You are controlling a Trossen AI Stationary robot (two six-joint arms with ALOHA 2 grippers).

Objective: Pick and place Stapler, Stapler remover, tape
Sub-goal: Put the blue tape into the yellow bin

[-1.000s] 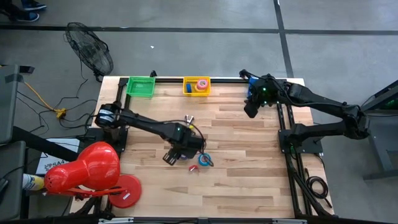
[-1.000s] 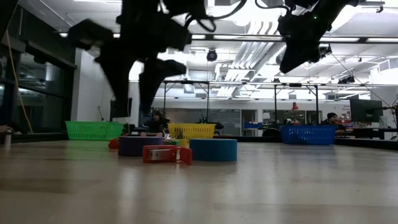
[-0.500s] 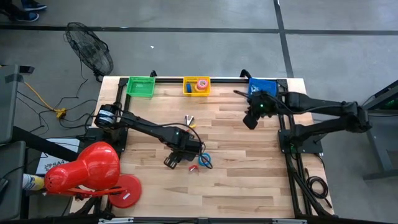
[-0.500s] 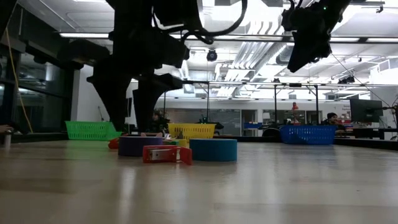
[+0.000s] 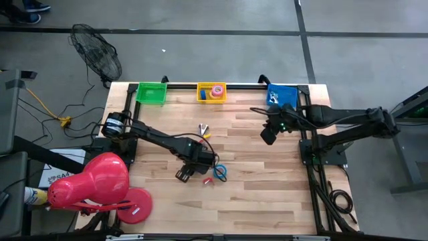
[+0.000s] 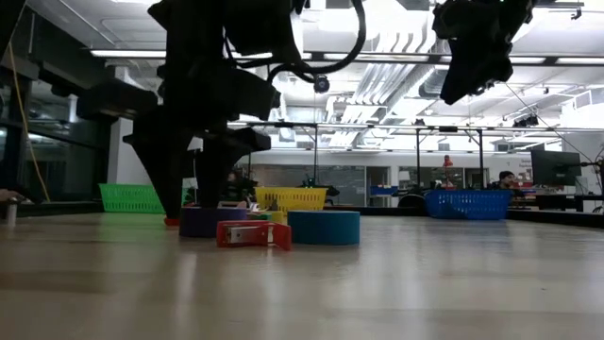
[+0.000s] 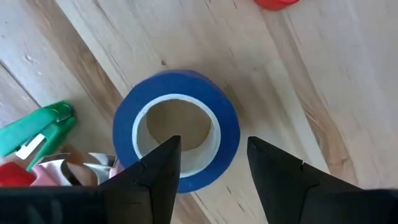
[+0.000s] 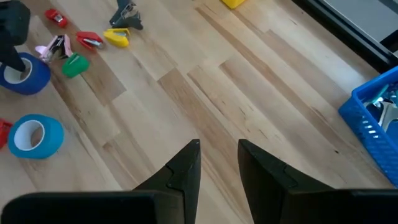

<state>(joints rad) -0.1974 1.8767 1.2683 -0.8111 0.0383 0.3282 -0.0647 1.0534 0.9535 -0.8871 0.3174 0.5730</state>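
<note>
A dark blue tape roll (image 7: 176, 137) lies flat on the table, and a light blue roll (image 5: 220, 172) lies flat beside it. My left gripper (image 7: 211, 162) points down over the dark blue roll and is open. One finger (image 7: 166, 163) stands over the roll's hollow and the other (image 7: 273, 167) outside its wall. A small red stapler (image 6: 253, 234) lies in front of the rolls. My right gripper (image 8: 217, 163) hangs open and empty in the air over the table's right part, near the blue basket (image 5: 281, 92). My left gripper comes at the dark blue roll from above, its fingers astride the roll's wall (image 7: 227, 134). Whether either finger touches the roll cannot be told. The roll lies flat on the table.
Green (image 5: 152, 92), yellow (image 5: 212, 92) and blue baskets stand along the far edge; the yellow one holds a pink roll. Small green (image 8: 74, 65), red (image 8: 90, 40) and yellow (image 8: 118, 37) pieces lie beyond the rolls. A red object (image 5: 90, 182) stands at the near left corner.
My left gripper has sunk straight down over the dark blue roll, its opening unchanged. My right gripper has swung away from the blue basket toward the table's near edge, and the basket now shows. The rolls have stayed in place.
</note>
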